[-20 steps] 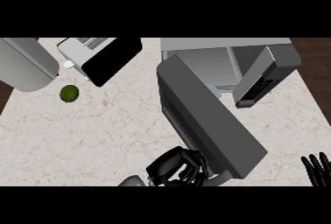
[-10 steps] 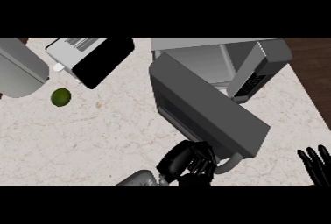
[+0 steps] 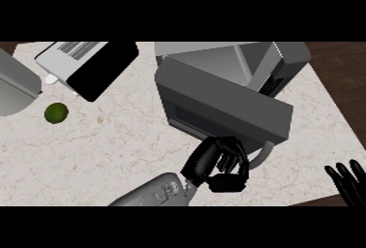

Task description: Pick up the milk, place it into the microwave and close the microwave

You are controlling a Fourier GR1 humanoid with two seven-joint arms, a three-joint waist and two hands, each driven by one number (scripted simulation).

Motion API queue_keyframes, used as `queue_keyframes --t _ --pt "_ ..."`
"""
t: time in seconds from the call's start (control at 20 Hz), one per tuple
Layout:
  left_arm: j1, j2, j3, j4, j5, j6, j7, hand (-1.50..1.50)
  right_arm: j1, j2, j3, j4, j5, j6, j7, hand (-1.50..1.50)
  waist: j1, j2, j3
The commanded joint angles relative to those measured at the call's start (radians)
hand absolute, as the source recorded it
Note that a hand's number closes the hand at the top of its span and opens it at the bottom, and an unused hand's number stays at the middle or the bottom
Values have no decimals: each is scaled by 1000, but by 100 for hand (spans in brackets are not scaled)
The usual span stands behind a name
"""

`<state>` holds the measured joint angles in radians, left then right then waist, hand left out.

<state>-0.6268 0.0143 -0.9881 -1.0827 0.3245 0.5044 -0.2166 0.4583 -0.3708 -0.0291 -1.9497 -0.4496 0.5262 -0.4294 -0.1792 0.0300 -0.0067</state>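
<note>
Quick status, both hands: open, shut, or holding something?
Left hand: at the microwave door, by its handle; fingers curled, but whether they hold anything cannot be told.
Right hand: open, holding nothing, resting at the lower right edge.

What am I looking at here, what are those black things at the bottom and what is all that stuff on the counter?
This view looks steeply down from a humanoid robot's head at a pale marble kitchen counter. The black things are its hands. The left hand, on a grey forearm, has its fingers against the lower edge of the grey microwave's open door; whether they hold anything cannot be told. The right hand rests open at the lower right edge. Also on the counter are a small round green lime, a white and black toaster and part of a grey rounded container. No milk carton is visible.
</note>
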Motion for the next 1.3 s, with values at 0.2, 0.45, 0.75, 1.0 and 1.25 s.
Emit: queue_keyframes --t 0.2,0.45,0.75,1.0,1.25 --pt "-167 -14 56 85 134 92 -24 150 -6 -14 -3 -59 -48 -29 70 -150 -42 14 2" --pt "-244 -14 92 167 201 85 -59 150 -12 -26 1 -101 -78 -52 121 -150 -50 24 2" --pt "-296 -14 127 245 286 66 -111 150 -36 -41 -17 -124 -121 -71 157 -150 -60 35 2" --pt "-342 -14 164 294 372 61 -119 150 -39 -75 -33 -138 -150 -56 181 -150 -84 38 3" --pt "-343 -14 184 346 432 15 -168 150 -50 -74 -48 -145 -170 -66 183 -150 -92 47 3"
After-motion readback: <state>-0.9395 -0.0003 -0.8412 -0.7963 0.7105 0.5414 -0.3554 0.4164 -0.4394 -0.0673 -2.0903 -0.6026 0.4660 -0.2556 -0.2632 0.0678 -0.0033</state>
